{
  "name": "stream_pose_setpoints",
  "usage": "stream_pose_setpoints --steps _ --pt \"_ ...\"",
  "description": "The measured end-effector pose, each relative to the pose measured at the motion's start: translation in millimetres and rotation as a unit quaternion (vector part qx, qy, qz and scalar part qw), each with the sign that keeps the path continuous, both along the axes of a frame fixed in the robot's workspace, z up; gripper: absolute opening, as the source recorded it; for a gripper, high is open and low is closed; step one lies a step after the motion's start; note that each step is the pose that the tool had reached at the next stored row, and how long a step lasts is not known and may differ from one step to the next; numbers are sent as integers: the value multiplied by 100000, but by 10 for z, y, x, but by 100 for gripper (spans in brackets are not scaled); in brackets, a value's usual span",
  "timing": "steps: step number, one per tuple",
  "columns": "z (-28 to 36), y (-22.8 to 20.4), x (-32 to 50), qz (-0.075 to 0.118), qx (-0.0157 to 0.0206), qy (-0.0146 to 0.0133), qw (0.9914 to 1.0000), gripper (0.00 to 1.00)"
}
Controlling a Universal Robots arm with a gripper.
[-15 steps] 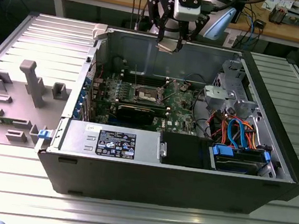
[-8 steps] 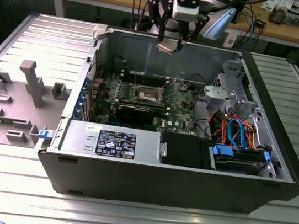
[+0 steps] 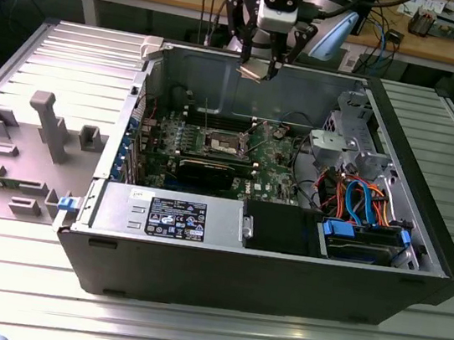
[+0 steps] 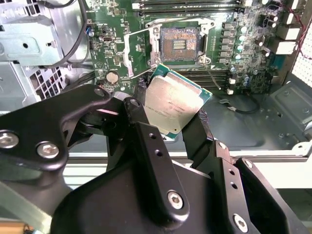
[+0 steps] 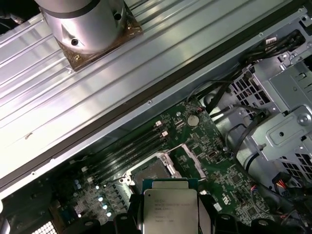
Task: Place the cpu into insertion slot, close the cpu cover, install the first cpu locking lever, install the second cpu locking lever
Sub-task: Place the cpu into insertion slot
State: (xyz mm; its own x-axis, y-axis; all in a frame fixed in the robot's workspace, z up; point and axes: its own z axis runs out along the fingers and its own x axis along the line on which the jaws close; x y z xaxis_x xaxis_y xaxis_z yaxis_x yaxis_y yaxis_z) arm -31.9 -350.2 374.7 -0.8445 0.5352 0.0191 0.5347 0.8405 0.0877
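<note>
The pincer (image 4: 170, 114) is pinched on the cpu (image 4: 173, 103), a flat square chip with a pale silvery face and green rim. It is held tilted, by two opposite edges, above the far wall of the open computer case (image 3: 196, 267) on the counter (image 3: 186, 338). Below it, the insertion slot (image 4: 179, 44) is seen uncovered on the green motherboard (image 4: 117, 19), apart from the chip. A grey drive cage (image 4: 29, 63) and black cables (image 4: 78, 29) are beside the board.

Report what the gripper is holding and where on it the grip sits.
The gripper holds the cpu, pinched by two opposite edges between its black fingers, with the metal face left uncovered. The insertion slot lies empty.
</note>
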Motion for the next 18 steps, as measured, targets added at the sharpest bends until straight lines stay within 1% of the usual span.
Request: stream_pose_setpoints --steps 3,8,18 --pt "-3 -1 0 -1119 -3 2 99994 54" --pt "-5 -2 0 -2088 -2 1 99978 54" --pt "-5 -3 0 -2271 -5 2 99974 54"
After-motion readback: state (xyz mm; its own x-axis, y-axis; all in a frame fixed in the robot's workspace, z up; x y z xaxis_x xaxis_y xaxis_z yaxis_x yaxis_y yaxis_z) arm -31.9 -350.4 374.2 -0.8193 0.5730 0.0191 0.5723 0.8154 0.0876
